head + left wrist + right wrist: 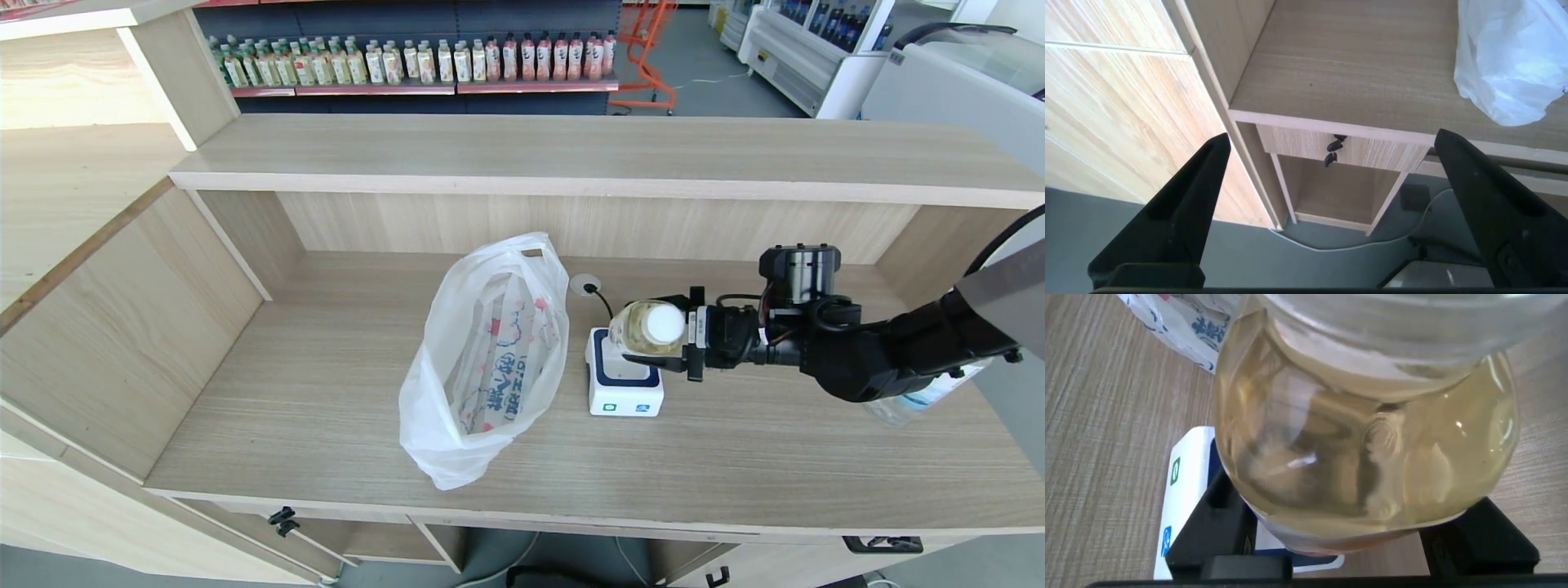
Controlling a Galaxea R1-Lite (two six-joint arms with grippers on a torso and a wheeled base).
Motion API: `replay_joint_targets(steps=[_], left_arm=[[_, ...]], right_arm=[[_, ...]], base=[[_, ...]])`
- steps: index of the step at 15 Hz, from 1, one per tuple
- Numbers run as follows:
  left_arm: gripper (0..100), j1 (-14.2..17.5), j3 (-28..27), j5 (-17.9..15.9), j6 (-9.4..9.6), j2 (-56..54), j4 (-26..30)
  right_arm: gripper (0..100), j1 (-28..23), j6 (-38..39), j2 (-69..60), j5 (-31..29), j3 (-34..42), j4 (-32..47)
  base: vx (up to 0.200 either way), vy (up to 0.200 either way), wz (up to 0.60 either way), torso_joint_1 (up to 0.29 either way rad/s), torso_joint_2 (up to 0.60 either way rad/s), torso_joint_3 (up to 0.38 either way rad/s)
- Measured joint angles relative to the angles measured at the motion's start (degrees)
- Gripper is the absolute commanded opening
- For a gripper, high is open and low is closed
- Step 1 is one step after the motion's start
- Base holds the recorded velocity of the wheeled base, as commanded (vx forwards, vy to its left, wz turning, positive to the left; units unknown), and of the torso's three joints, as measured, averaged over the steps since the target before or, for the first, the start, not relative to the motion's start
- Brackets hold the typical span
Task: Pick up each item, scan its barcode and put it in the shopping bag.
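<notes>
1. The left claw (pixel 1333 143) hangs with its two dark fingers (pixel 1167 229) spread wide apart and nothing between them. It sits out past the front edge of the worktop (pixel 1372 57), above a drawer front.
2. The white plastic shopping bag (pixel 482 359) lies on the worktop with its mouth open. Something flat and printed is inside it.
3. Just beside the bag stands a white scanner (pixel 624 392) with a dark top. Its black cable runs to a round port behind it.
4. A bottle (pixel 649 327) of pale yellow liquid with a white cap is held directly over the scanner.
5. The right claw (pixel 665 331) is clamped on that bottle from the right.
6. A clear bottle with a blue label (pixel 922 400) lies partly hidden under the right arm.
</notes>
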Motion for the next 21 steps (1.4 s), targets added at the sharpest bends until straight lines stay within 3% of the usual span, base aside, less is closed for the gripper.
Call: replay_joint_targets(steps=[5, 7, 9, 11, 14, 15, 17, 21], left_arm=[[100, 0.0, 0.0, 0.0, 0.02, 0.0, 0.0], [100, 0.0, 0.0, 0.0, 0.02, 0.0, 0.0], [100, 0.0, 0.0, 0.0, 0.02, 0.0, 0.0], [100, 0.0, 0.0, 0.0, 0.02, 0.0, 0.0], [100, 0.0, 0.0, 0.0, 0.02, 0.0, 0.0], [100, 0.0, 0.0, 0.0, 0.00, 0.0, 0.0], [100, 0.0, 0.0, 0.0, 0.02, 0.0, 0.0], [100, 0.0, 0.0, 0.0, 0.02, 0.0, 0.0]], right_arm=[[0, -0.4, 1.5, -0.8, -0.3, -0.1, 0.3], [0, -0.5, 5.9, -3.0, -0.4, 0.6, 0.6], [0, -0.5, 16.8, -8.6, -0.9, 3.0, 0.3], [0, -0.5, 34.4, -16.0, -5.3, 6.3, 0.3], [0, 2.4, 62.7, -22.6, -23.3, 9.3, 0.4], [0, 4.7, 68.6, -22.7, -28.2, 9.6, 0.3], [0, 9.2, 76.0, -19.9, -33.0, 9.3, -0.6], [0, 15.7, 80.0, -9.6, -35.6, 5.5, -6.2]], base=[[0.000, 0.000, 0.00, 0.000, 0.00, 0.000], [0.000, 0.000, 0.00, 0.000, 0.00, 0.000], [0.000, 0.000, 0.00, 0.000, 0.00, 0.000], [0.000, 0.000, 0.00, 0.000, 0.00, 0.000], [0.000, 0.000, 0.00, 0.000, 0.00, 0.000], [0.000, 0.000, 0.00, 0.000, 0.00, 0.000], [0.000, 0.000, 0.00, 0.000, 0.00, 0.000], [0.000, 0.000, 0.00, 0.000, 0.00, 0.000]])
